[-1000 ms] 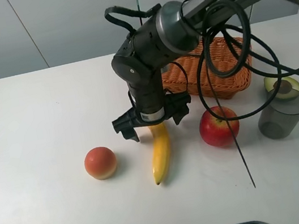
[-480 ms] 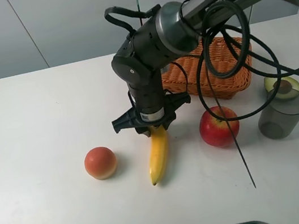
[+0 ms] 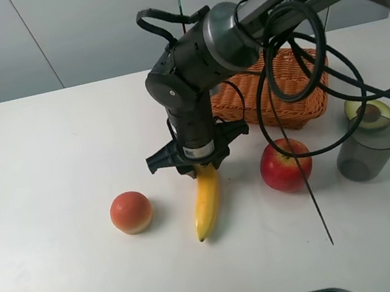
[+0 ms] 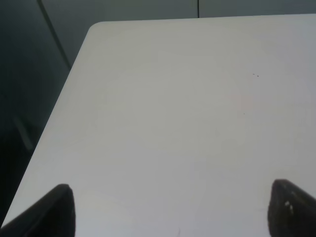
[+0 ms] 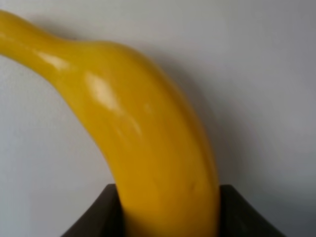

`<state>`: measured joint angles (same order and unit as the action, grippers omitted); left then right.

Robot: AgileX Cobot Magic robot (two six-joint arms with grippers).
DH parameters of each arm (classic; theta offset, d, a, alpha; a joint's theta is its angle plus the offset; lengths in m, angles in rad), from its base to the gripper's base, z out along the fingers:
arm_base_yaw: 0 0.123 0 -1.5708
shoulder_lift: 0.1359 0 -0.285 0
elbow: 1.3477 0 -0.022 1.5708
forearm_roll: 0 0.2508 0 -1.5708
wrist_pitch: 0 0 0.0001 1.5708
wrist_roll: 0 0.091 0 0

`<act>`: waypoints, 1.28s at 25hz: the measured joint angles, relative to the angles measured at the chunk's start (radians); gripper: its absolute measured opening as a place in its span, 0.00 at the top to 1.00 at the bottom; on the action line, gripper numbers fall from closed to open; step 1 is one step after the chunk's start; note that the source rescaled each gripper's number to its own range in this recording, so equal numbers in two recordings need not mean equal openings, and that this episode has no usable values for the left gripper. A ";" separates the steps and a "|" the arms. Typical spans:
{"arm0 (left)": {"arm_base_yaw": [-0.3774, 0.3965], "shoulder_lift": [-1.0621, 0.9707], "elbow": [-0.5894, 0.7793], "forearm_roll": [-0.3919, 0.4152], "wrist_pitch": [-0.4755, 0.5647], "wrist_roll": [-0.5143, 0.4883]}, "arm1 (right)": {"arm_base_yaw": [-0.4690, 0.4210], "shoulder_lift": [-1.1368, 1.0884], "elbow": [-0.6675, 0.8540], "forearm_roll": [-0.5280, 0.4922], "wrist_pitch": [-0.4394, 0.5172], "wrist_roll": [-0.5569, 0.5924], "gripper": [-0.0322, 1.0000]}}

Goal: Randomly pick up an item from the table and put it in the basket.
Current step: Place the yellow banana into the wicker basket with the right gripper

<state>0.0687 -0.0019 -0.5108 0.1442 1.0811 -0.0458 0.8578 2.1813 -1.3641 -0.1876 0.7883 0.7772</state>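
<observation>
Clamping banana [image 3: 205, 204], right tool [image 3: 199, 169] low over table [image 3: 47, 156], basket [image 3: 250, 114] just behind

Worktop [image 3: 47, 156]: white, flat, rounded corners.
Front left: round orange-pink fruit [image 3: 131, 212].
Front middle: yellow banana [image 3: 206, 204], between that fruit and the apple.
Front right: red apple [image 3: 285, 164].
Far right: grey cup [image 3: 368, 151], near the apple.
Back: wicker basket [image 3: 302, 111], behind the apple.
</observation>
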 joint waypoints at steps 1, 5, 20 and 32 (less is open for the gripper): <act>0.000 0.000 0.000 0.000 0.000 0.000 | 0.000 0.000 0.000 0.000 0.000 -0.002 0.96; 0.000 0.000 0.000 0.000 0.000 0.000 | 0.000 0.000 0.000 0.000 0.002 -0.004 0.96; 0.000 0.000 0.000 0.000 0.000 0.000 | 0.000 -0.135 -0.005 0.016 0.149 -0.240 0.96; 0.000 0.000 0.000 0.000 0.000 0.000 | -0.121 -0.247 -0.076 -0.002 0.259 -0.571 0.96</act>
<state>0.0687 -0.0019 -0.5108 0.1442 1.0811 -0.0458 0.7371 1.9340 -1.4399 -0.1899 1.0476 0.2061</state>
